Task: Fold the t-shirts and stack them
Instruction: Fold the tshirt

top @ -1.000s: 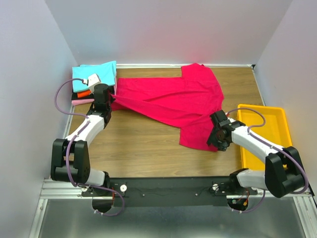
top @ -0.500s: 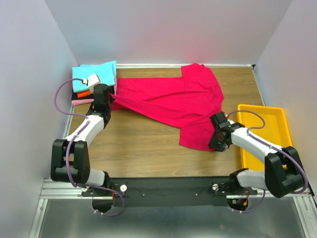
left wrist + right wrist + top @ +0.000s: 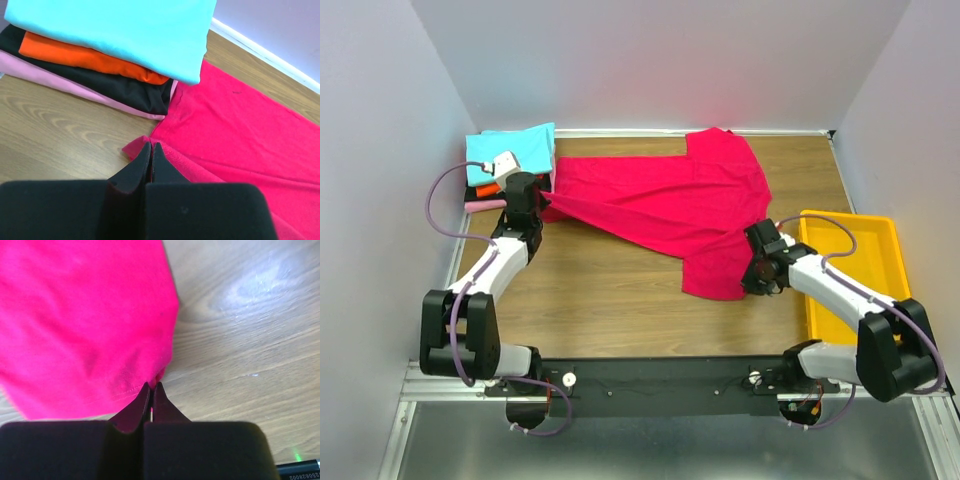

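A large crimson t-shirt point(image 3: 670, 205) lies spread across the far half of the table. My left gripper point(image 3: 151, 146) is shut on its left corner, which bunches around the fingertips, right beside the folded stack. That stack sits at the far left: cyan point(image 3: 115, 30) on top, then orange-red point(image 3: 85, 55), black point(image 3: 125, 87) and pink point(image 3: 60, 80). My right gripper point(image 3: 151, 386) is shut on the near sleeve corner of the crimson t-shirt point(image 3: 80, 315), low over the wood. From above, the left gripper point(image 3: 542, 202) and right gripper point(image 3: 756, 280) hold opposite ends.
A yellow plastic bin point(image 3: 880, 240) stands at the right edge, close behind my right arm. White walls close the table at the left, back and right. Bare wood point(image 3: 610, 280) lies between the shirt and the arm bases.
My right gripper has closed on the shirt's near sleeve corner; it stood open a second ago. The left gripper stays shut on its corner and has barely shifted.
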Tool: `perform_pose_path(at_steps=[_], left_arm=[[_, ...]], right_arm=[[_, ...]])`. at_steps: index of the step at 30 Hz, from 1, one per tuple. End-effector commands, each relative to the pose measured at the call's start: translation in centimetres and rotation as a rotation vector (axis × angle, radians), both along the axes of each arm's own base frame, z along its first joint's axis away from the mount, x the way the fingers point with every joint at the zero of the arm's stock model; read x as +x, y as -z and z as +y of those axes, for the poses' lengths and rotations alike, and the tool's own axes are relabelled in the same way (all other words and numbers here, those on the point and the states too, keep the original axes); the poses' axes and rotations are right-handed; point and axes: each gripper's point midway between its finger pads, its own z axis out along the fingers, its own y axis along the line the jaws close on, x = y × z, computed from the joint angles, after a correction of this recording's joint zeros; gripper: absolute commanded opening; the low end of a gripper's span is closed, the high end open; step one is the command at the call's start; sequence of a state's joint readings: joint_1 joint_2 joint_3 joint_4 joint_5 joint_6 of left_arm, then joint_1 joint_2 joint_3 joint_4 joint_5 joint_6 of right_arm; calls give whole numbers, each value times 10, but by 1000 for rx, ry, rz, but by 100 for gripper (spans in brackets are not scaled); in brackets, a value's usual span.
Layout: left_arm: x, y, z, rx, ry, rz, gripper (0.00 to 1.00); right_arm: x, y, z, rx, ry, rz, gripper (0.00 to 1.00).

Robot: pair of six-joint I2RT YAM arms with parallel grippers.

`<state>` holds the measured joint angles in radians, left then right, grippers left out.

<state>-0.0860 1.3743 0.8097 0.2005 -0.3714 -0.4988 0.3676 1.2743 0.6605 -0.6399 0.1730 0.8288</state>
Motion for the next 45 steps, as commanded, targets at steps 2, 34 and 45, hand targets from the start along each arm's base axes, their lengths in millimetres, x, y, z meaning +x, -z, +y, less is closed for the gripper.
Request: perform_pose_path(at_steps=[2,34,45], left_arm=[[-8,-20,6,-19,-28,-75,0],[-93,-7,3,-92,-8,-88,0],[-96,-12,-4,-168,2,-166,0]], right_arm=[[22,-55,-9,-35,24,-166,0],[34,-151,1,52,-58,-460,1],[85,-181,2,14,10,-604,0]])
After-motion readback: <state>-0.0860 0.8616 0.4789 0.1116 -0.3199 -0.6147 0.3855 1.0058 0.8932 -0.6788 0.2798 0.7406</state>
